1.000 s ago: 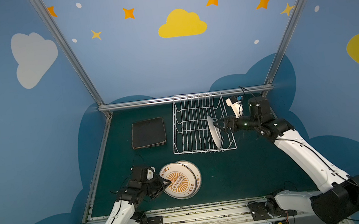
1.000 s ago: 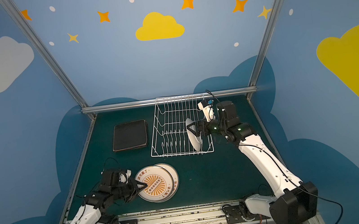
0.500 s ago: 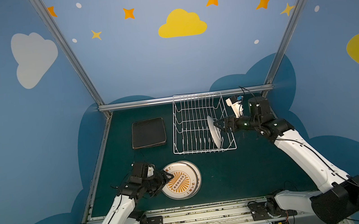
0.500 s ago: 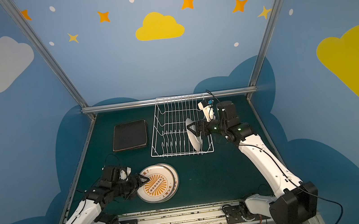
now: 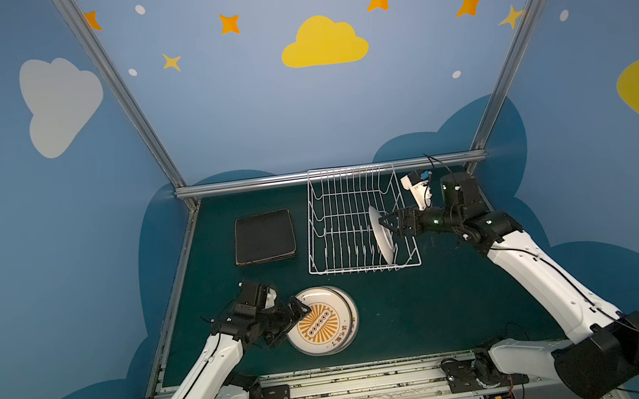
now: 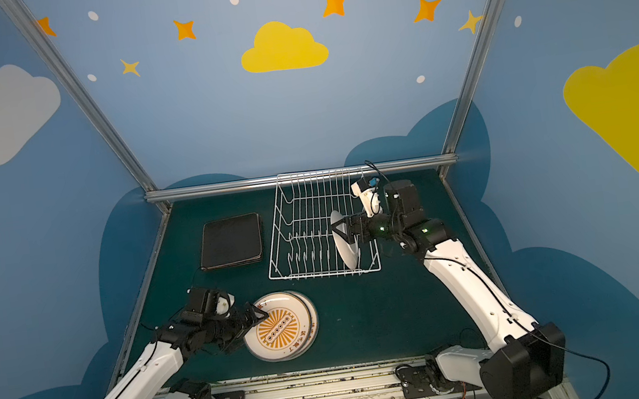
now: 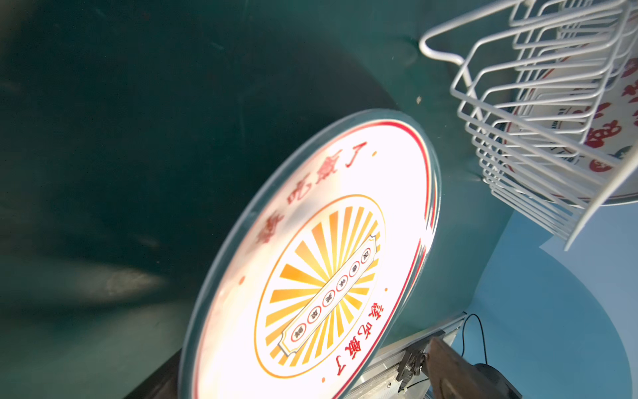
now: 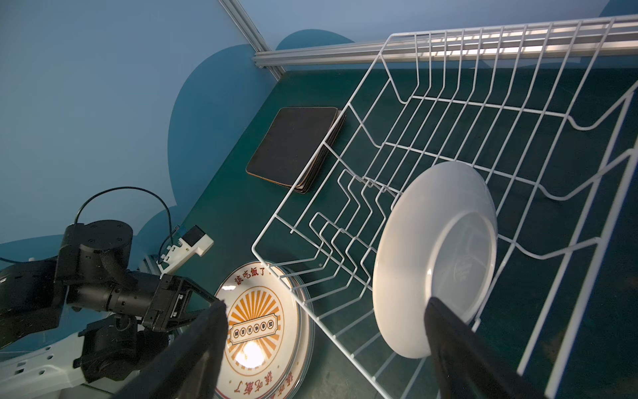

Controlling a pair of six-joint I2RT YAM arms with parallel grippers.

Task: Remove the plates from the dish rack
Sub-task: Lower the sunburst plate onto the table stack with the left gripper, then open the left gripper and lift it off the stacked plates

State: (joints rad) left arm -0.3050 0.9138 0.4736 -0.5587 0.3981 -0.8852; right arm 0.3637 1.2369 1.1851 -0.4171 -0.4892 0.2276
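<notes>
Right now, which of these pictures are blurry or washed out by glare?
Left wrist view: the sunburst plate is blown out white by glare, the rack soft; right wrist view: a hot spot on that plate, right fingers dark and out of focus; both top views: sharp, evenly lit, posts splayed, likely by a wide lens.

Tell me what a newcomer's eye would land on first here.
A lone white plate stands on edge in the wire dish rack at the back of the table, the right gripper open above it. Near the front, a stack of round plates with an orange sunburst lies flat, the open left gripper at its edge. Black square plates sit stacked left of the rack.
</notes>
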